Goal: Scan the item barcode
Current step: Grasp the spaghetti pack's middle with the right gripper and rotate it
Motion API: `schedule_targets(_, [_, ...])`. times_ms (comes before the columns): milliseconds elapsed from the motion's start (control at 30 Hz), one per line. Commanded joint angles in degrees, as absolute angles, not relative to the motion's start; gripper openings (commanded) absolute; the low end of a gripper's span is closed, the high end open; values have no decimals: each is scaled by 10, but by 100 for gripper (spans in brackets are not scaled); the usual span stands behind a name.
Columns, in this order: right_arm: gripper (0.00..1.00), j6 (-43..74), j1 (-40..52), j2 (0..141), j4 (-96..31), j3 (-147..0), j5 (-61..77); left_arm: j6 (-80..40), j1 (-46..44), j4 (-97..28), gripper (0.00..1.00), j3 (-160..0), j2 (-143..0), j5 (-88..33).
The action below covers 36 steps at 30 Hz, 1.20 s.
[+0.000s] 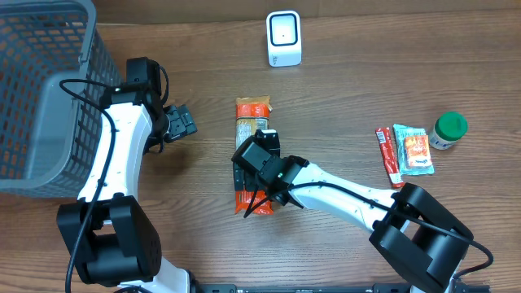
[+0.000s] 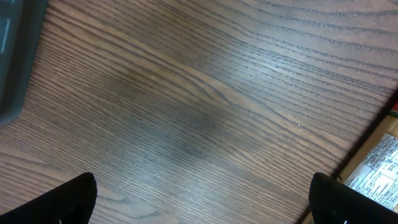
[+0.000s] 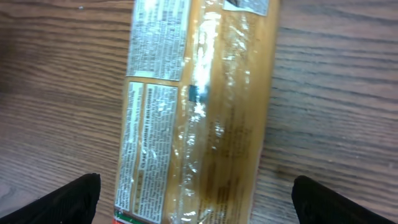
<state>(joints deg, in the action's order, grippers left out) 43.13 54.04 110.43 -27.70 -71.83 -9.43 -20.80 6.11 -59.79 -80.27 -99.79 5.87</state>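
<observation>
The item is a long clear packet with orange ends and a white printed label (image 1: 253,115), lying flat in the middle of the table. My right gripper (image 1: 256,159) hovers over its middle. In the right wrist view the packet (image 3: 205,106) runs lengthwise between my open fingers (image 3: 73,200), which stand well clear of both its sides. A white scanner (image 1: 283,38) stands upright at the far edge. To the packet's left, my left gripper (image 1: 181,122) is open over bare wood (image 2: 202,205). One corner of the packet's label (image 2: 379,168) shows at the right edge of the left wrist view.
A grey mesh basket (image 1: 41,89) fills the far left corner, close behind the left arm. At the right lie a red stick packet (image 1: 388,155), an orange-and-teal sachet (image 1: 415,150) and a small green-lidded jar (image 1: 448,130).
</observation>
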Motion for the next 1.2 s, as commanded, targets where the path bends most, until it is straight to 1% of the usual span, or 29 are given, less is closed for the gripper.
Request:
schedule_targets(0, [100,468,540,1116,-275,-723,-71,-201,60,-597,100,-807,-997,64])
schedule_targets(200, [100,467,540,1134,-272,-723,39,-201,60,-597,100,-807,-997,64])
schedule_targets(333, [100,466,547,1149,-259,-723,170,-201,60,-597,100,-807,-997,64])
schedule_targets(400, [100,438,556,1150,-254,-723,229,-201,60,-597,100,-807,-997,64])
schedule_targets(467, [96,402,569,1149,-244,-724,261,-201,60,-597,100,-807,-997,64])
schedule_targets(533, [92,379,578,1146,-243,-725,267,-201,60,-597,100,-807,-997,64])
schedule_targets(567, [88,365,581,1141,-243,-726,266,-201,60,-597,100,-807,-997,64])
schedule_targets(633, [78,331,582,1126,-257,-735,264,-201,60,-597,100,-807,-997,64])
schedule_targets(667, [76,318,579,1114,-275,-743,251,-201,60,-597,100,-807,-997,64])
schedule_targets(833, [75,220,568,1064,-373,-797,125,-201,60,-597,100,-807,-997,64])
schedule_targets(900, [61,191,559,1062,-411,-826,103,-201,60,-597,100,-807,-997,64])
schedule_targets(1033, [25,169,526,1062,-430,-853,94,-201,60,-597,100,-807,-997,64])
schedule_targets(1100, [20,166,503,1062,-418,-855,93,-201,60,-597,100,-807,-997,64])
schedule_targets(1167, [18,166,479,1064,-397,-855,87,-201,60,-597,100,-807,-997,64])
